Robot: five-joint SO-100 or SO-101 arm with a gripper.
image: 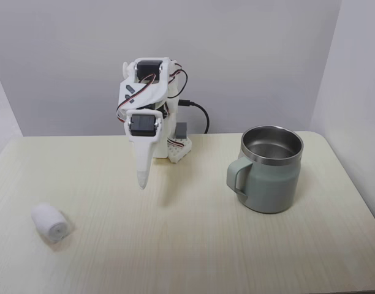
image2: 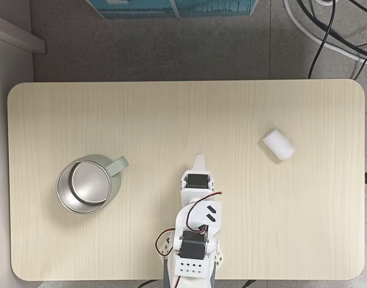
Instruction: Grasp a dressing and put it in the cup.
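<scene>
White plastic two-finger gripper (image: 141, 181) (image2: 199, 159) on a folded white arm (image: 144, 101) (image2: 197, 225): fingers together in a single tapered point, nothing held, tip hanging clear above the pale wood-grain tabletop (image: 187, 245) (image2: 171, 114). Arm base at the middle of the far edge in the front fixed view, at the middle of the bottom edge in the fixed view from above; black cable (image: 200, 113) trailing behind it.

Squat pale grey-green mug with shiny steel rim and interior (image: 270, 168) (image2: 86, 185): upright, empty, toward the right edge in the front view, handle turned toward the arm.

Small white cylindrical roll of gauze (image: 50, 222) (image2: 278, 144): lying on its side near the front left corner in the front view, well apart from both gripper and mug.
</scene>
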